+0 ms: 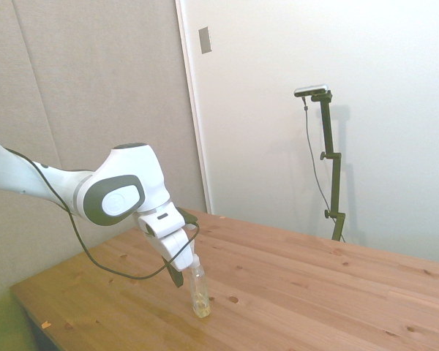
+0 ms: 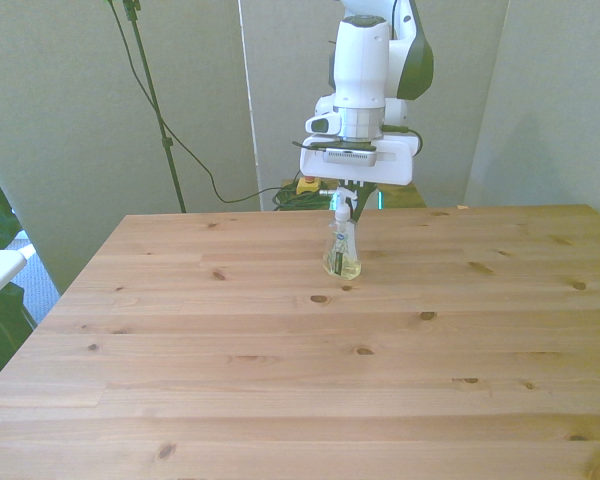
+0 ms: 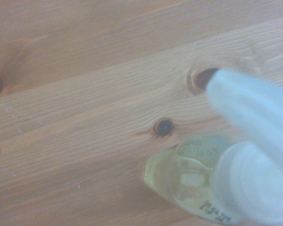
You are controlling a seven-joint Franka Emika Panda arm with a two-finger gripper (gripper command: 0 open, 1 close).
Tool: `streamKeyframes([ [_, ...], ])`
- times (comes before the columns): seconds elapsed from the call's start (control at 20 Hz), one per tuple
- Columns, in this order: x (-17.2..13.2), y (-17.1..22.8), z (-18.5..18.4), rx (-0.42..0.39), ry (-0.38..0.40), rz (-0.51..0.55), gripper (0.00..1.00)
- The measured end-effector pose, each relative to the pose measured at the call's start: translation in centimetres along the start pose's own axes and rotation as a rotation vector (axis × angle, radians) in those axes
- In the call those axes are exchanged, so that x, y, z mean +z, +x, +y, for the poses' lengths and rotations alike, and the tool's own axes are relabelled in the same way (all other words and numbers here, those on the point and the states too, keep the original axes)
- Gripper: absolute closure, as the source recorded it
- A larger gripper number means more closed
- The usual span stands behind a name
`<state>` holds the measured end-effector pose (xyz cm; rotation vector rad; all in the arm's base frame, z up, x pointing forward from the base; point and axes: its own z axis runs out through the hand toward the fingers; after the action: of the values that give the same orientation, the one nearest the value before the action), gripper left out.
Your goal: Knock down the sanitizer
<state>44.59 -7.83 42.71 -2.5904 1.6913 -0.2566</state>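
Obs: the sanitizer (image 1: 200, 290), a small slim clear plastic bottle with yellowish liquid and a white pump top, stands upright on the pine plank table (image 2: 280, 380), roughly mid-width and toward the far edge in the front view. It is not yet knocked down.

Gripper: the white two-finger gripper (image 1: 181, 272) on the Franka arm is tilted and sits close against the bottle's upper half. You cannot tell from either room view whether the fingers are parted or closed; nothing appears to be held. Contact with the pump top looks likely but is not certain.

Key relation: in the side view the bottle stands just to the picture's right of the fingertips, its long axis vertical, the pump top level with the lower fingers. In the front view the gripper (image 2: 346, 200) is directly behind and above the bottle (image 2: 341, 250). Judgement: a push at the top, away from the arm, should tip it; pushing low risks only sliding it.

Writing: the wrist view shows the bottle (image 3: 188, 174) from above, with dark print on the label, too blurred to read. No brand legible.
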Motion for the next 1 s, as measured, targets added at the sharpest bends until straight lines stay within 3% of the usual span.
streamKeyframes([
  [1.0, 2.5, 10.7, -7.5, 0.159, 0.047, 0.06, 1.0],
])
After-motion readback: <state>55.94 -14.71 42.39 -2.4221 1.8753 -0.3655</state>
